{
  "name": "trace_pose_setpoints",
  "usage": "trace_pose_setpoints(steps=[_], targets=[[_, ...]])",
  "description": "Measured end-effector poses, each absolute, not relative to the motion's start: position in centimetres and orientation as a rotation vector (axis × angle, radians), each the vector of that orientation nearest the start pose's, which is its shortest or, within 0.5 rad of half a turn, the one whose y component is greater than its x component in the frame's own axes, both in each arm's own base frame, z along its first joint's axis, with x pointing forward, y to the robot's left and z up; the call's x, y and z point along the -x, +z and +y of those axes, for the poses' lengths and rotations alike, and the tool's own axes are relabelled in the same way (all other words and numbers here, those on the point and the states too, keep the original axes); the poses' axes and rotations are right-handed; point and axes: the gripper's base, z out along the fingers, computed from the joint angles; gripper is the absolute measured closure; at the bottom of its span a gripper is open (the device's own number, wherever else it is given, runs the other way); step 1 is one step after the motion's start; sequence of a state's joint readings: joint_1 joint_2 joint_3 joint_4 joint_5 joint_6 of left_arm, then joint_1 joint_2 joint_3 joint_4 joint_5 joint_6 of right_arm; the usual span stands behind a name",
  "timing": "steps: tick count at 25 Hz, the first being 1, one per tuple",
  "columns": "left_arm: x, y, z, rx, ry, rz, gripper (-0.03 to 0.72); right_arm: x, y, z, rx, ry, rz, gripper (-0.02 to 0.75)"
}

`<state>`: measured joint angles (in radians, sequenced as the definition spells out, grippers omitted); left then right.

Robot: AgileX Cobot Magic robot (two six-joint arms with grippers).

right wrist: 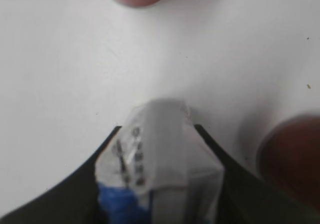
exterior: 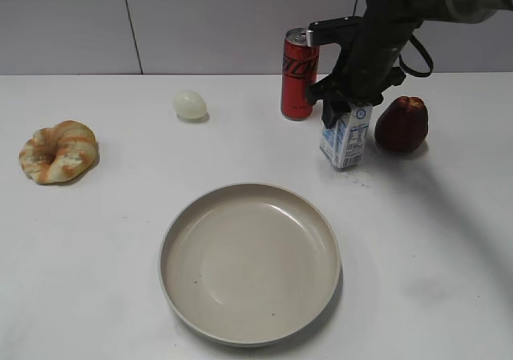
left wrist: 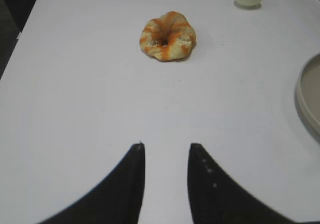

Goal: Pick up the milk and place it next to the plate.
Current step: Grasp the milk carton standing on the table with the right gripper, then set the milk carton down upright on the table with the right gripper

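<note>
Right claw (exterior: pixel 345 107) pinches milk carton (exterior: pixel 345 138) at top, beyond plate (exterior: pixel 250 262); should lift straight, w/ grip firm; left claw (left wrist: pixel 166 151) spread.

White milk (exterior: pixel 345 139) blue-printed; beige plate (exterior: pixel 250 262); red can (exterior: pixel 298 75); dark-red fruit (exterior: pixel 401 124), perhaps apple.

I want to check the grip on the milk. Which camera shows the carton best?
The exterior view: the whole milk stands between the red can and the apple, with the right gripper closed on its top. The right wrist view shows only its blurred top. The left wrist view doesn't show it.
</note>
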<state>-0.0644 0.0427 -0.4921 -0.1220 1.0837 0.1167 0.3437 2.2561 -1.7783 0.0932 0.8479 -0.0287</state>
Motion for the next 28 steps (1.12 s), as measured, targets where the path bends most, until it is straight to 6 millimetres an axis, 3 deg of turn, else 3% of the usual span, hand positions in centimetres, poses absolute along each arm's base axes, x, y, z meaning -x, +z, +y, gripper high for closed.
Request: trace_pose_setpoints(steps=[4, 10, 13, 21, 28], targets=[[-0.1, 27.4, -1.0, -0.195, -0.117, 2.104, 0.459, -44.4, 17.2, 16.6, 0.524, 0.177, 2.772, 0.451], [-0.1, 27.4, -1.0, -0.195, -0.117, 2.104, 0.459, -43.3, 22.6, 16.9, 0.645, 0.278, 2.633, 0.451], [-0.1, 27.4, -1.0, -0.195, -0.117, 2.104, 0.459, -42.7, 24.3, 17.8, 0.723, 0.359, 2.563, 0.453], [-0.1, 27.4, -1.0, -0.195, -0.117, 2.104, 0.459, -41.1, 24.5, 21.1, 1.204, 0.308, 2.344, 0.454], [-0.1, 27.4, -1.0, -0.195, -0.117, 2.104, 0.459, -39.6, 23.7, 24.9, 1.46, 0.286, 2.165, 0.455]])
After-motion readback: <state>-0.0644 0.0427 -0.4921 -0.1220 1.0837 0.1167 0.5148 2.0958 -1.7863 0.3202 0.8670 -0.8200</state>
